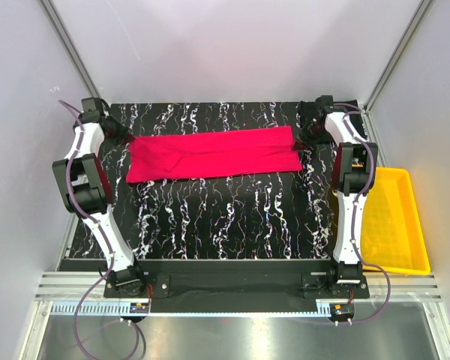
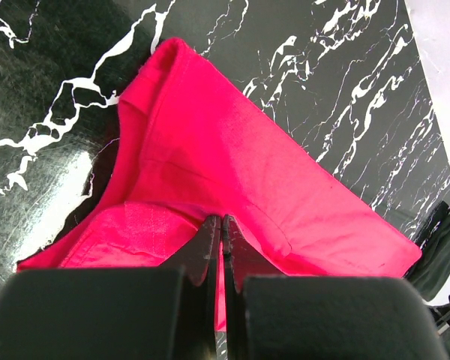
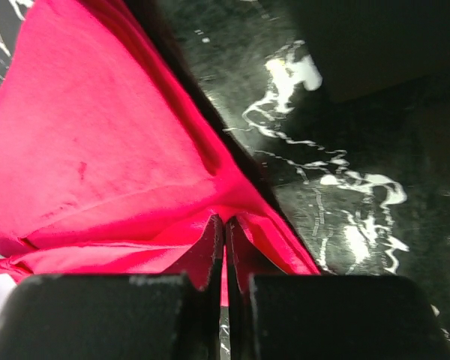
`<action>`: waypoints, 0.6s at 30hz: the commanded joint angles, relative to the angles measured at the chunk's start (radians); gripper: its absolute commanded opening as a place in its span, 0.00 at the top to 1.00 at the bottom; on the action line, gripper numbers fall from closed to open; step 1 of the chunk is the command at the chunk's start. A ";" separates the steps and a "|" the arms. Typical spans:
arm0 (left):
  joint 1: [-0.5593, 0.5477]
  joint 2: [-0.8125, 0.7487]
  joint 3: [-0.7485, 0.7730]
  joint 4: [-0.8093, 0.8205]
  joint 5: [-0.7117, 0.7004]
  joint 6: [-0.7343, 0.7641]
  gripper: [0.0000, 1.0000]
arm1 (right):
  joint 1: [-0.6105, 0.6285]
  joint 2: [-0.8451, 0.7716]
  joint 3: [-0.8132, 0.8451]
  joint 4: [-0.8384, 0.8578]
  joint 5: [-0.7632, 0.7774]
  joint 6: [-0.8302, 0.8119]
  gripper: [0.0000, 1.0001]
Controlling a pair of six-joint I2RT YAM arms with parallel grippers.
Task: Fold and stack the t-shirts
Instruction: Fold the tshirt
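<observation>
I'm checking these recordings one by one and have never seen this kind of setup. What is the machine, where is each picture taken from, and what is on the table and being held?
The machine is two small robot arms bolted side by side at the near edge of a black, white-veined table. The wide picture comes from a fixed camera above and behind the arms. The other two come from cameras on each wrist, looking down along that arm's own two fingers.

One red t-shirt lies on the table, already folded into a long band stretched between the arms. The left gripper is pinched shut on the cloth at one end, and the right gripper is pinched shut on the other end. A yellow tray sits beside the table on the right. No black shirt is visible in these pictures.
</observation>
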 commanded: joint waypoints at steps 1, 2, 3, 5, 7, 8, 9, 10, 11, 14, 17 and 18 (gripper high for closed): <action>0.010 0.009 0.041 0.053 0.003 0.000 1.00 | -0.022 0.011 0.035 -0.021 0.004 -0.010 0.99; 0.010 0.013 0.042 0.053 0.020 0.003 1.00 | -0.023 0.019 0.041 -0.021 0.001 -0.011 0.98; 0.010 0.016 0.044 0.059 0.036 0.010 0.93 | -0.025 0.022 0.047 -0.027 0.000 -0.016 0.97; 0.008 0.018 0.050 0.067 0.058 0.042 0.81 | -0.029 0.037 0.077 -0.038 -0.001 -0.022 0.84; 0.007 0.004 0.047 0.065 0.046 0.088 0.69 | -0.037 0.051 0.120 -0.084 0.007 -0.044 0.75; 0.007 -0.025 0.042 0.064 0.014 0.102 0.65 | -0.039 0.065 0.178 -0.104 0.023 -0.056 0.66; 0.007 -0.040 0.035 0.061 0.000 0.116 0.62 | -0.040 0.072 0.212 -0.133 0.034 -0.086 0.63; 0.007 -0.054 0.021 0.050 -0.014 0.139 0.56 | -0.040 0.079 0.248 -0.192 0.063 -0.100 0.61; 0.007 -0.089 0.012 0.041 -0.025 0.148 0.55 | -0.040 0.074 0.295 -0.219 0.074 -0.114 0.59; -0.010 -0.144 -0.057 0.039 -0.016 0.176 0.55 | -0.039 0.002 0.265 -0.251 0.097 -0.145 0.58; -0.045 -0.207 -0.162 0.044 -0.011 0.188 0.58 | -0.032 -0.064 0.167 -0.222 0.057 -0.146 0.59; -0.052 -0.223 -0.213 0.045 -0.005 0.184 0.60 | -0.032 -0.072 0.144 -0.209 0.036 -0.145 0.62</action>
